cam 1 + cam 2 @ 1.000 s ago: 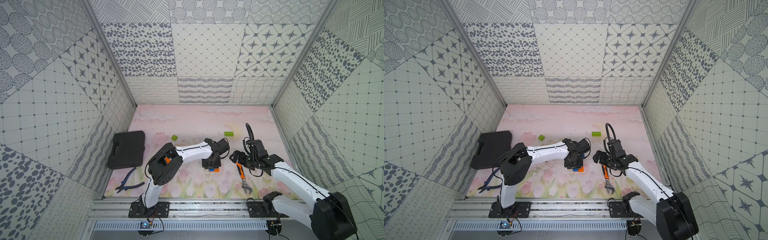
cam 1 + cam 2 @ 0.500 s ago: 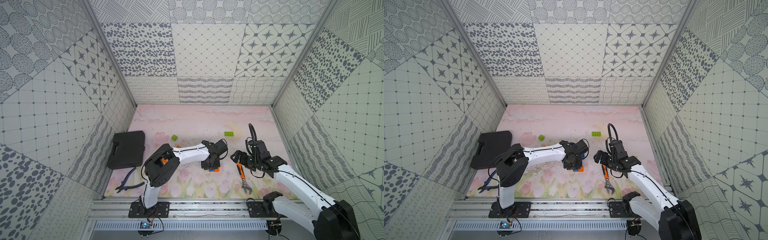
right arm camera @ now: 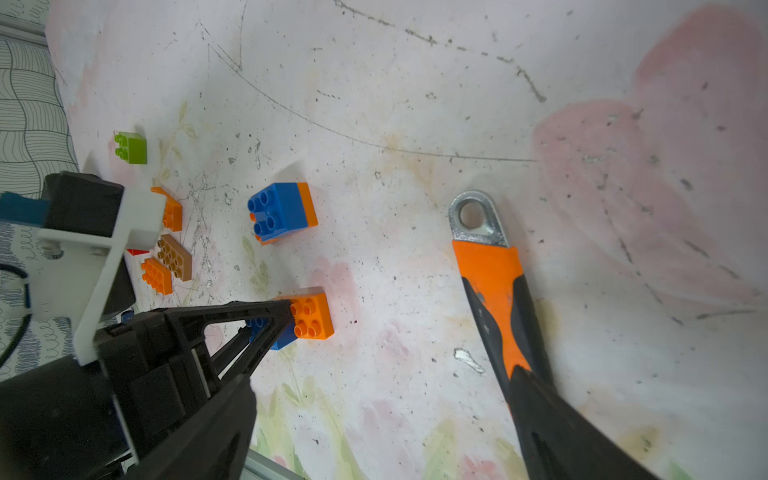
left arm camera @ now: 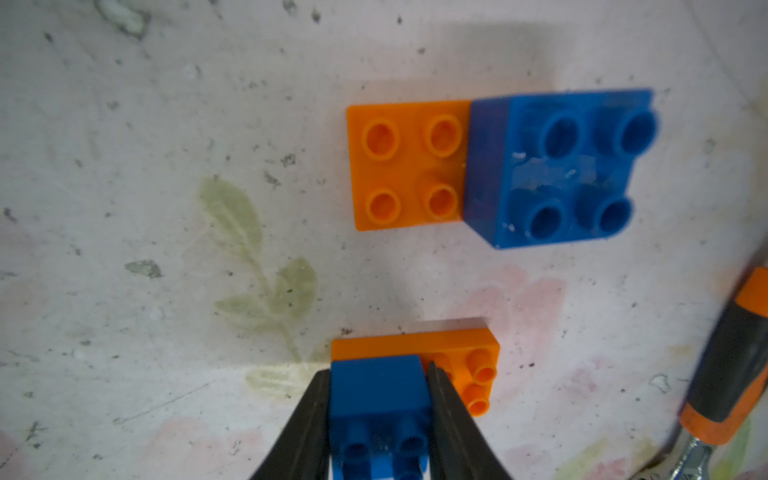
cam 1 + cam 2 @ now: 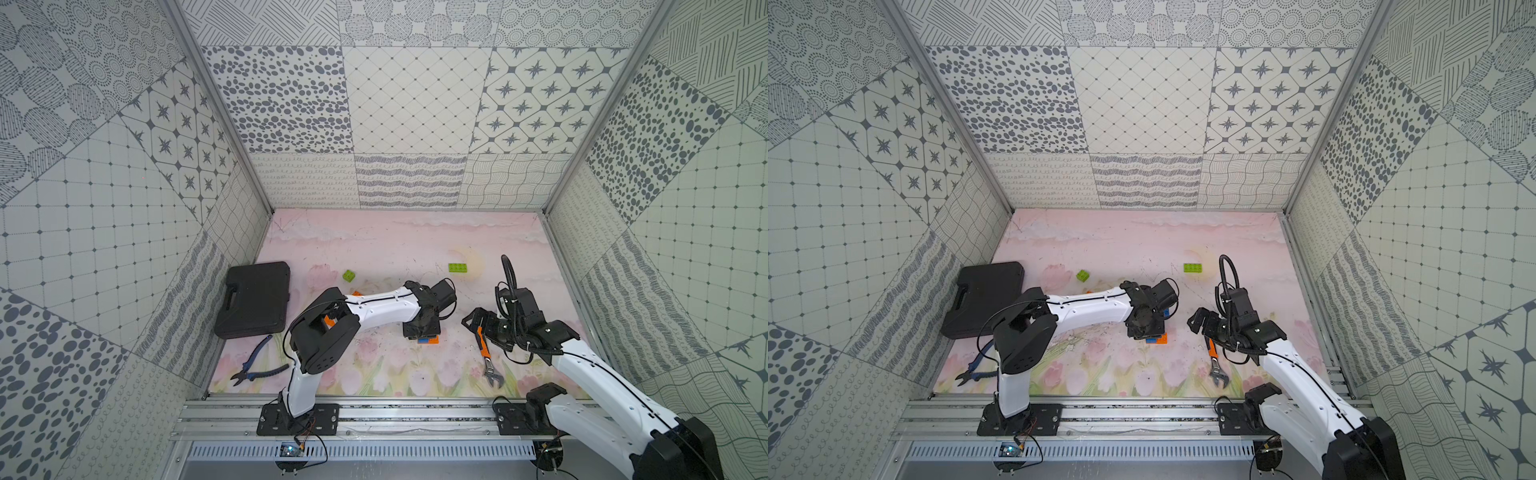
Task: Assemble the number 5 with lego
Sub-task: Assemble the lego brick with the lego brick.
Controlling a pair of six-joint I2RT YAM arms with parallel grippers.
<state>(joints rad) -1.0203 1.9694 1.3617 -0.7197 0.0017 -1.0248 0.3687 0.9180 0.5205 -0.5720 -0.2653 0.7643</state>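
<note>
Pink flower-printed worktop (image 5: 374, 245), scuffed, strewn with bricks and tools

A black case (image 5: 254, 298) and blue-handled pliers (image 5: 257, 368) lie at one side, an orange-handled wrench (image 5: 487, 360) at the other; two lime green bricks (image 5: 349, 275) (image 5: 457, 268) sit farther back, and orange plates topped with blue bricks (image 4: 552, 166) (image 4: 478, 374) near the middle, plus a brown plate (image 3: 174, 257).

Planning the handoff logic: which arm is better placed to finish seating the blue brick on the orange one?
Left. The left gripper is shut on the blue brick, over the orange brick. The right gripper hangs open over the wrench.
</note>
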